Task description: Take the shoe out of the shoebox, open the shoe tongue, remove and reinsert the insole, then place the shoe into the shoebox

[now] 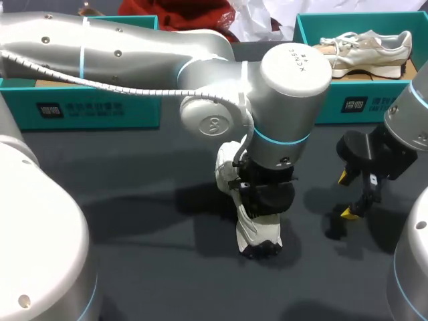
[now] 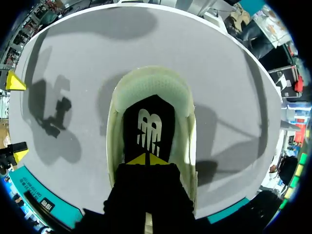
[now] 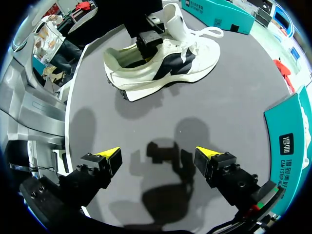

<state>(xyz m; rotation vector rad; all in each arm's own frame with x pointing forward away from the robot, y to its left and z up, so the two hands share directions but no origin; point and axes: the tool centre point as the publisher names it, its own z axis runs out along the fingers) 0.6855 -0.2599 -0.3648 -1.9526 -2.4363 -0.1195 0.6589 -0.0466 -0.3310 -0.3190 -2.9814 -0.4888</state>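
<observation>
While my left tool (image 2: 146, 159) stands down inside the shoe (image 1: 253, 231), yellow tips together on the black insole (image 2: 148, 129) (whether they pinch it I cannot tell), the shoe rests mid-bench (image 1: 134, 221), its long axis running roughly 11 to 5 o'clock in the head view. At its 3 o'clock, near but apart, hangs the right tool (image 3: 158, 155), fingers spread and empty, bare bench between them; so the left arm is likely the one to draw the insole up, while the teal shoebox (image 1: 331, 107) lies at 1 o'clock, well apart.
</observation>
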